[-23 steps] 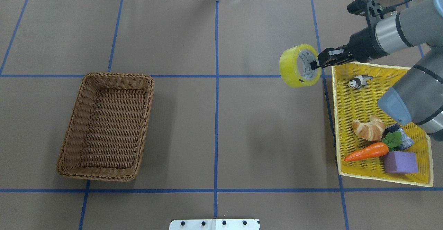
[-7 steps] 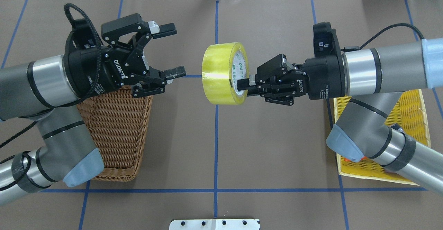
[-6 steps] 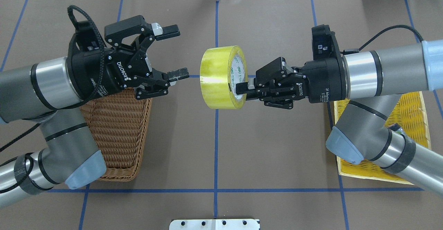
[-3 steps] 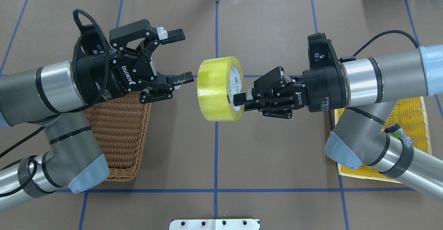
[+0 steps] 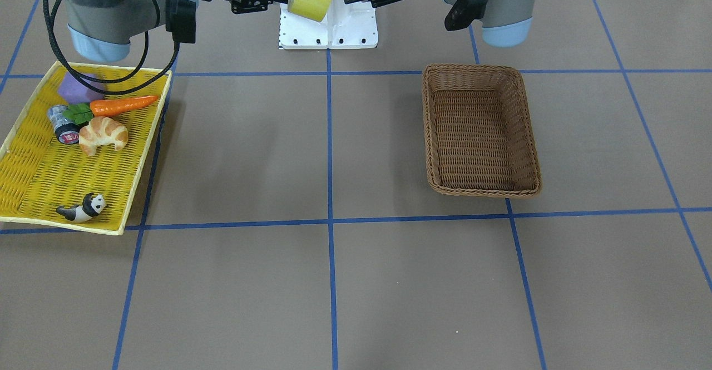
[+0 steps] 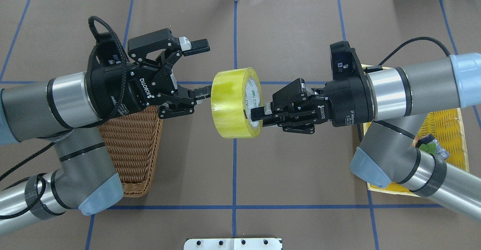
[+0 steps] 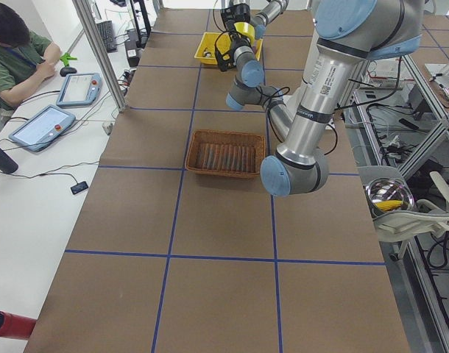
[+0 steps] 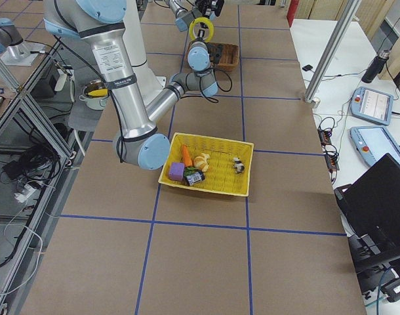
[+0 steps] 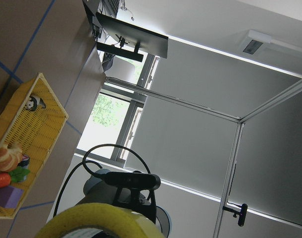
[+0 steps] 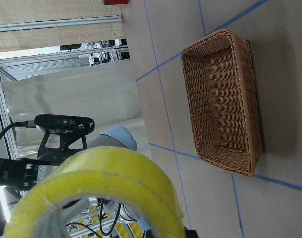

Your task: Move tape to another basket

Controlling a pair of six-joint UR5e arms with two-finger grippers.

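Overhead exterior view: the tape [image 6: 230, 107] hangs in the air over the middle of the table [image 6: 297, 167], between the two grippers. The roll stands on edge. Its hole axis lies roughly level and runs across the table from one gripper to the other, a little skewed. The broad yellow band faces up toward the camera, and the open core face with green print looks toward the right gripper [image 6: 258, 115]. That gripper is pinched narrow on the roll's wall at its lower side, with one finger showing inside the core.

The left gripper [image 6: 201, 68] is spread wide and points at the roll's opposite face. Its lower fingertip sits just beside the roll's rim; whether it touches cannot be told. Its upper fingertip is apart from the roll.

The left arm [image 6: 71, 99] covers much of the basket [image 6: 131, 148] here. In the front-facing view the basket lies on the table, its long axis running away from the robot, well apart from the tape. On the right arm's side, the yellow tray [image 5: 33, 175] holds a croissant [image 5: 103, 135], a carrot [image 5: 119, 105], a purple block [image 5: 78, 87] and a panda figure [image 5: 83, 208].
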